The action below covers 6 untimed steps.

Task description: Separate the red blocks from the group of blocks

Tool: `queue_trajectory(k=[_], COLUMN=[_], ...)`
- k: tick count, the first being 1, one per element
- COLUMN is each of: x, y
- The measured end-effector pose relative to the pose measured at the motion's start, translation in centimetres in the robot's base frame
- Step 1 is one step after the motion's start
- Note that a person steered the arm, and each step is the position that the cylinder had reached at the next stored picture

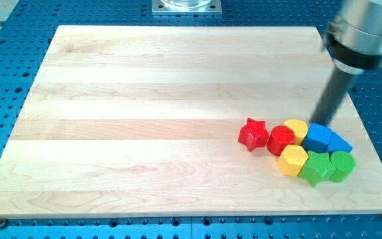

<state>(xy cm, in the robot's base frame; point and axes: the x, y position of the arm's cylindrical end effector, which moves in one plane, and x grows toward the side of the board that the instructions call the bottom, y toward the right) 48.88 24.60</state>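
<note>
A red star block (253, 133) lies at the left end of a cluster in the view's lower right. A red round block (280, 140) touches it on the right. Behind that sits a yellow round block (297, 129), then a blue block (318, 137) and a second blue block (339, 142). In front lie a yellow hexagon block (292, 160), a green star block (316, 168) and a green round block (342, 165). My tip (323, 123) stands just behind the blue block, at the cluster's top edge, right of the yellow round block.
The wooden board (144, 119) lies on a blue perforated table (5, 79). A metal mount (186, 6) sits at the view's top centre. The board's right edge runs close to the cluster.
</note>
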Motion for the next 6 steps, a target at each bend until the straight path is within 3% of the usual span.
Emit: queue_trajectory(k=[1, 2, 4, 5, 6], x=[3.5, 4.4, 3.9, 3.9, 1.3], y=[3.1, 1.1, -5.2, -11.4, -15.8])
